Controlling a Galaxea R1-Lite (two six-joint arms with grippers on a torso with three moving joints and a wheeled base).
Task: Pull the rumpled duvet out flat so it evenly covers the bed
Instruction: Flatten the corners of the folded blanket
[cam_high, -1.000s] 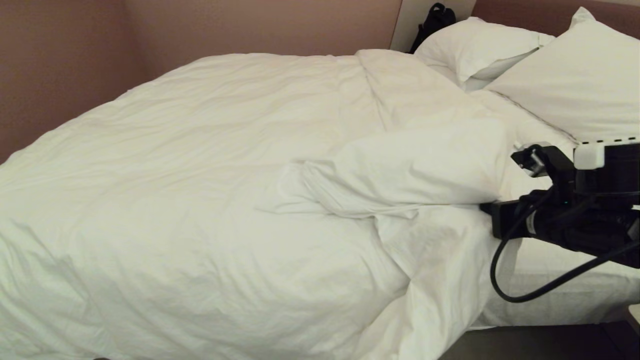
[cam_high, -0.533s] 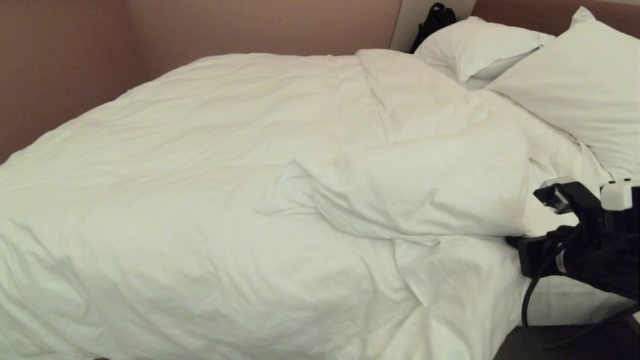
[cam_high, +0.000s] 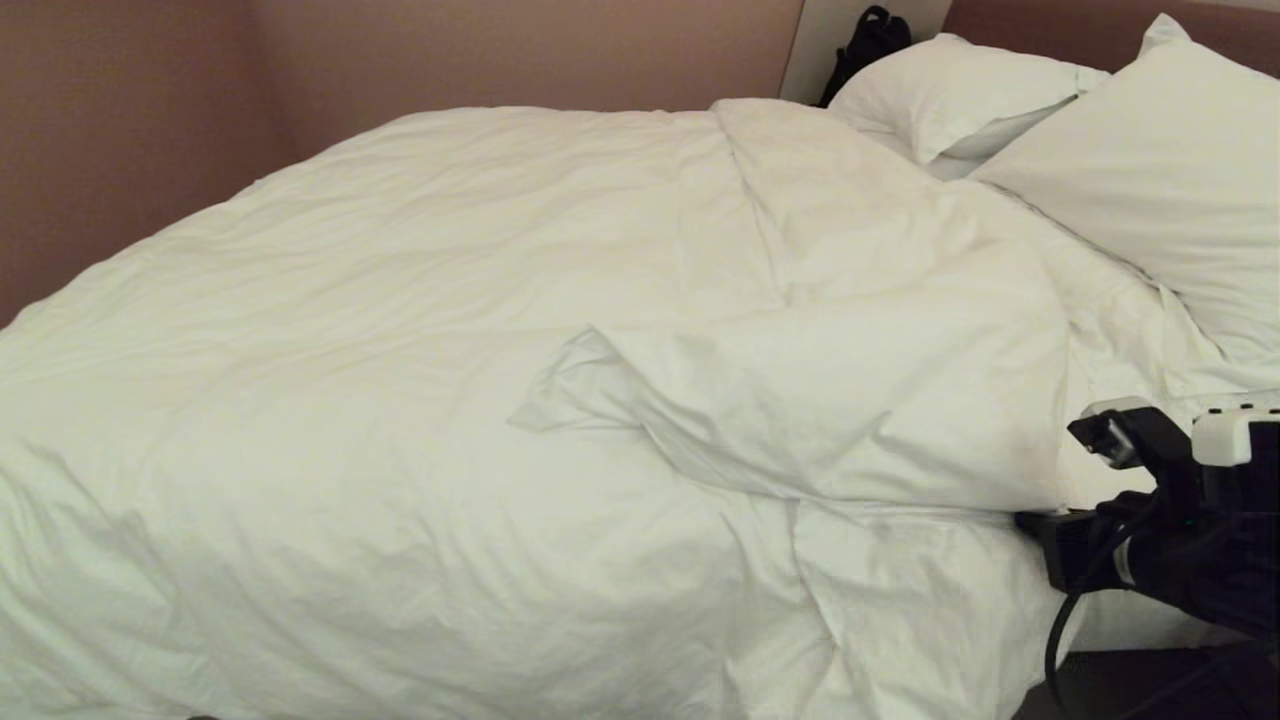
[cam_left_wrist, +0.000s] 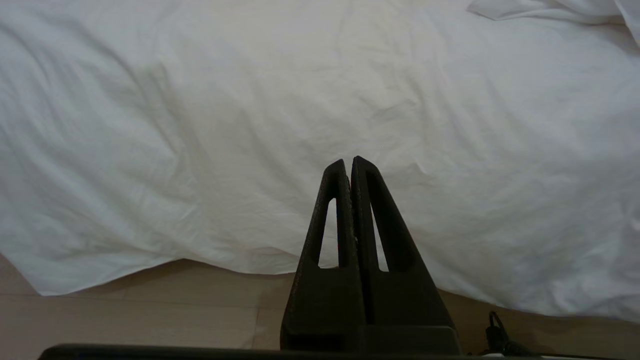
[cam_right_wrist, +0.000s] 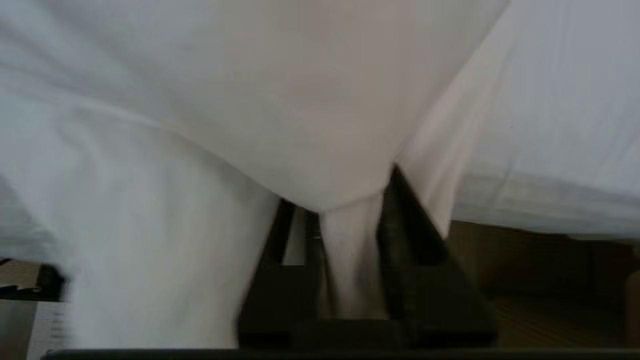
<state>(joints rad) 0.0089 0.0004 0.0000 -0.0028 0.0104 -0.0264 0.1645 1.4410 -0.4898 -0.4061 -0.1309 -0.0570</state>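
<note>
Duvet (cam_high: 450, 330) lies spread over the bed (cam_high: 1150, 620), its long axis running from the pillows (cam_high: 1150, 180) to the foot, with one folded-back flap pointing away from the pillows just beside the right claw (cam_right_wrist: 345, 235). Right claw sits at the bed's near edge, partly parted with duvet cloth between its fingers; whether it grips cannot be confirmed. Left claw (cam_left_wrist: 348, 165) is fully closed, empty, pointing at the duvet's hanging edge; the right arm is judged nearer the flap.

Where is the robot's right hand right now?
In the head view the right gripper is low on the right, at the near edge of the bed, tucked under the folded-over flap of the duvet, below the pillows.
</note>
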